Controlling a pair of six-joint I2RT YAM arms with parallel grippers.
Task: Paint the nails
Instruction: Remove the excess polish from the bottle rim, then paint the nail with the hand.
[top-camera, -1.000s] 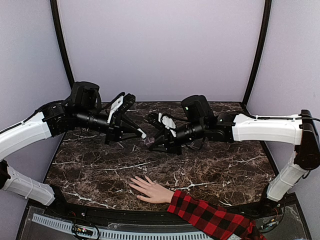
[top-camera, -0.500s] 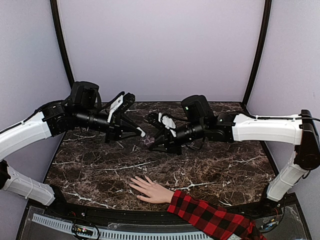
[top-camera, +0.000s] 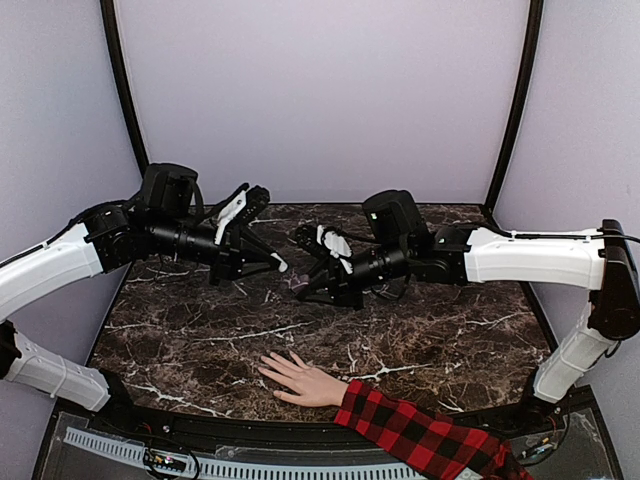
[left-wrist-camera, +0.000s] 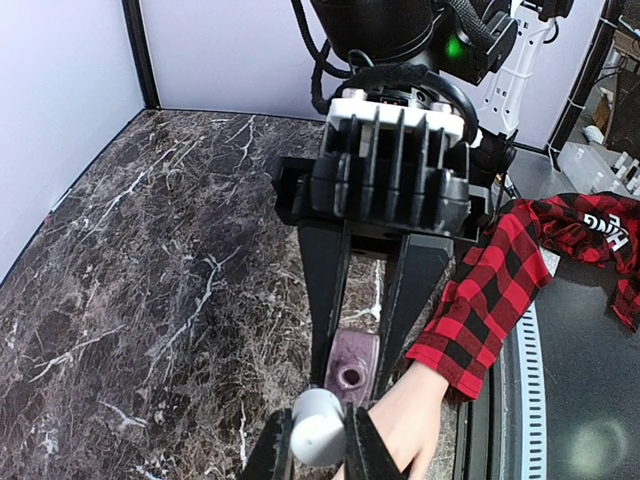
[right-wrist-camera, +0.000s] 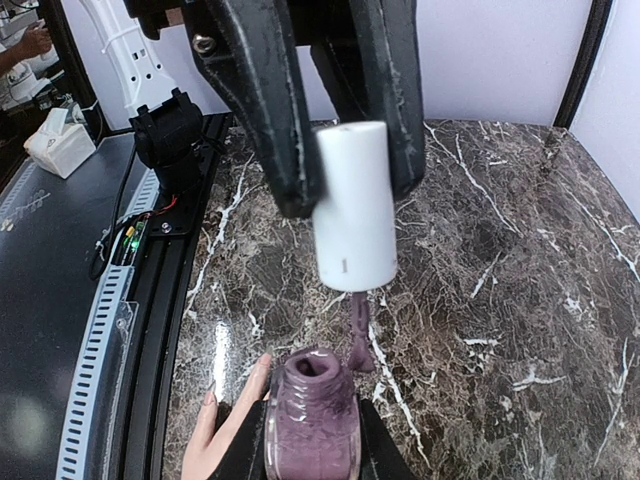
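A pale hand (top-camera: 300, 380) in a red-and-black plaid sleeve (top-camera: 420, 435) lies flat near the table's front edge, fingers spread. The nails (right-wrist-camera: 209, 397) show at its fingertips in the right wrist view. My right gripper (right-wrist-camera: 312, 445) is shut on an uncapped purple polish bottle (right-wrist-camera: 312, 420) held above the table, behind the hand. My left gripper (left-wrist-camera: 318, 445) is shut on the white cap (left-wrist-camera: 318, 428). The cap's purple brush (right-wrist-camera: 359, 335) hangs free just beyond the bottle's open neck. In the top view the two grippers meet tip to tip, left gripper (top-camera: 279, 264) facing right gripper (top-camera: 300, 284).
The dark marble table (top-camera: 450, 330) is bounded by lilac walls and two black corner posts (top-camera: 125, 90). A black rail with a perforated strip (top-camera: 250, 468) runs along the near edge. A white box (right-wrist-camera: 60, 145) sits off the table.
My left gripper has drawn the white cap slightly up and to the left, away from the bottle. The right gripper and the hand have stayed put.
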